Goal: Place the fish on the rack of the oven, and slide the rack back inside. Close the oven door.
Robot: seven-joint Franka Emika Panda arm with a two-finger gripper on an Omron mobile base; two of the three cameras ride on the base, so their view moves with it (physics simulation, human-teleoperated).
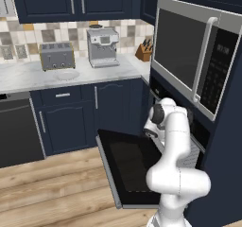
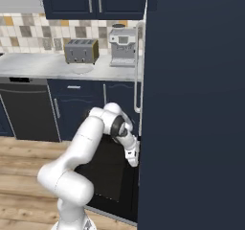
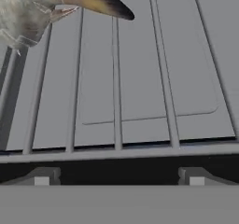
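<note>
My end effector [image 3: 119,181], fingers spread and empty, faces the stiff silver wire rack [image 3: 116,146], whose front bar offers a firm hold; the small, light, slippery grey-silver fish [image 3: 56,6] lies on it, upper left of frame.

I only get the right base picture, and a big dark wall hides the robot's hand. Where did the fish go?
Observer: The fish lies on the rack, seen in the hand view near its top left corner.
Operator: Is the robot holding it?
Observer: No. The gripper is open, its fingertips spread wide with nothing between them.
Operator: Is the oven shut?
Observer: No. In the left base view the oven door hangs down flat and open.
Operator: What's above the oven?
Observer: A steel-framed microwave with a vertical handle.
</note>
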